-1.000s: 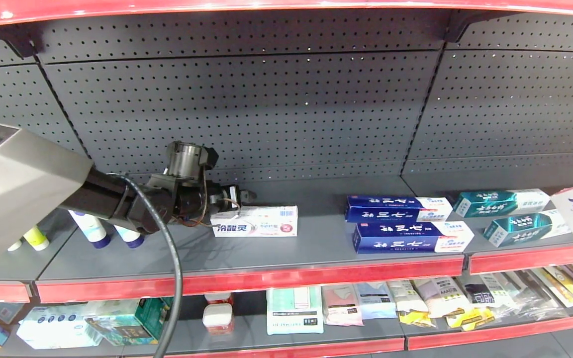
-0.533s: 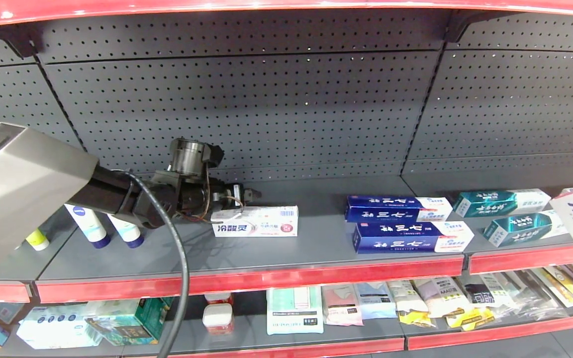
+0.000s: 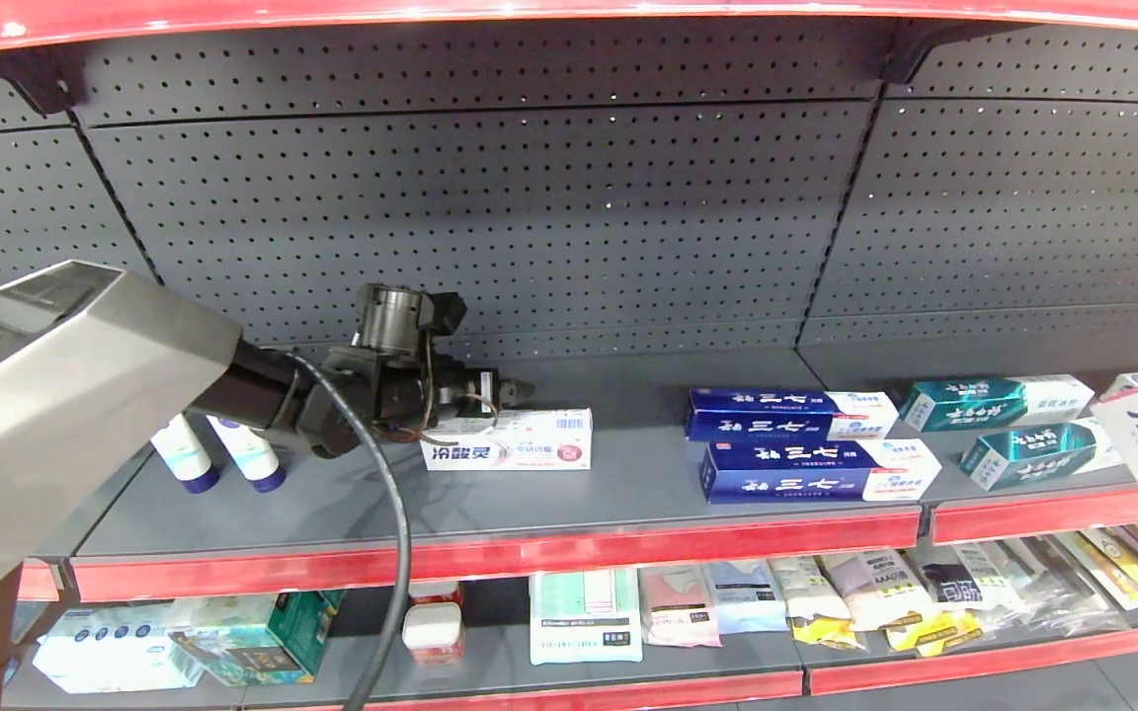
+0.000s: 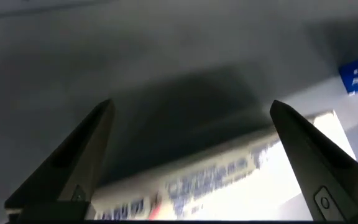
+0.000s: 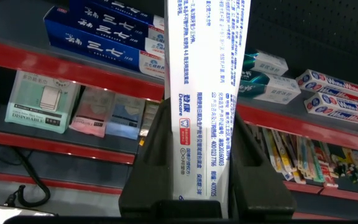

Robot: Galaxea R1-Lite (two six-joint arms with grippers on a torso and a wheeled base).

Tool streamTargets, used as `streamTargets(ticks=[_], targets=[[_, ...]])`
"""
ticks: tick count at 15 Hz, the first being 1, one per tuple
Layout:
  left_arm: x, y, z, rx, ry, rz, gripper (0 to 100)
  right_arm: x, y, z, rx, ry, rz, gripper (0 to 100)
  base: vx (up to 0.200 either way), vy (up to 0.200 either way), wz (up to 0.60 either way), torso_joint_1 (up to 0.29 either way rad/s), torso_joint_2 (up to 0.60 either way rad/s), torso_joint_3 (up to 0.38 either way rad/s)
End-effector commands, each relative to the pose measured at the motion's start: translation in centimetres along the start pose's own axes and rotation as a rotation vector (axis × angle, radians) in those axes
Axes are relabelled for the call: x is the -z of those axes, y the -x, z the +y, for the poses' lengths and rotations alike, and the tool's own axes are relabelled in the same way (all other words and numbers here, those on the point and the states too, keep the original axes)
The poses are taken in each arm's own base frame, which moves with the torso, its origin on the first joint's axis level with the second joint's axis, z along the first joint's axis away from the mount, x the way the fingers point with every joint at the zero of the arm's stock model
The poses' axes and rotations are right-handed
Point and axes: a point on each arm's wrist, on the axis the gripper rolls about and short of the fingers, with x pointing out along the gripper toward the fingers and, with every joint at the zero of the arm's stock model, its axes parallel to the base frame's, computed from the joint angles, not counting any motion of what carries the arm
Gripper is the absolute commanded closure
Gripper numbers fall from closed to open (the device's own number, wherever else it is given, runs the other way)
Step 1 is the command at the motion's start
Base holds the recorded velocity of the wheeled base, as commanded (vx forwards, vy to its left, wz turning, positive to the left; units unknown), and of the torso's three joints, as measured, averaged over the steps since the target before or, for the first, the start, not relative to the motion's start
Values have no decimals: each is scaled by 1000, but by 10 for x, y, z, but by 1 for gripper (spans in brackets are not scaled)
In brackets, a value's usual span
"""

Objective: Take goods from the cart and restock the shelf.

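Could shove the white toothpaste box [image 3: 507, 453] crooked or toward the shelf [image 3: 628, 494] lip if dragging the left gripper [image 3: 508, 391] back low, jaws spread wide over its left end. Lies flat mid-shelf, long side out, white w/ pink-red end, undented afaict. Also pinching a 2nd white box [image 5: 207, 62] in right gripper [image 5: 201, 124], far right.

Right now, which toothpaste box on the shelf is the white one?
The white-and-pink box, lying by itself; the dark blue boxes and teal boxes sit further right.
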Motion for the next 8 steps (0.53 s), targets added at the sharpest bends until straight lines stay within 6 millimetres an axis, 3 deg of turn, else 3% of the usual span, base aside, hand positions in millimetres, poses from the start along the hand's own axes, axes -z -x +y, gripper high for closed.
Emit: streamTargets(ticks=[1, 8], targets=[[2, -7, -3, 6, -3, 5, 0, 2, 0, 1, -3, 0, 6, 100, 0, 0, 0, 0, 0, 0], [11, -8, -15, 18, -11, 83, 0, 2, 1, 1, -2, 0, 1, 100, 0, 0, 0, 0, 0, 0]])
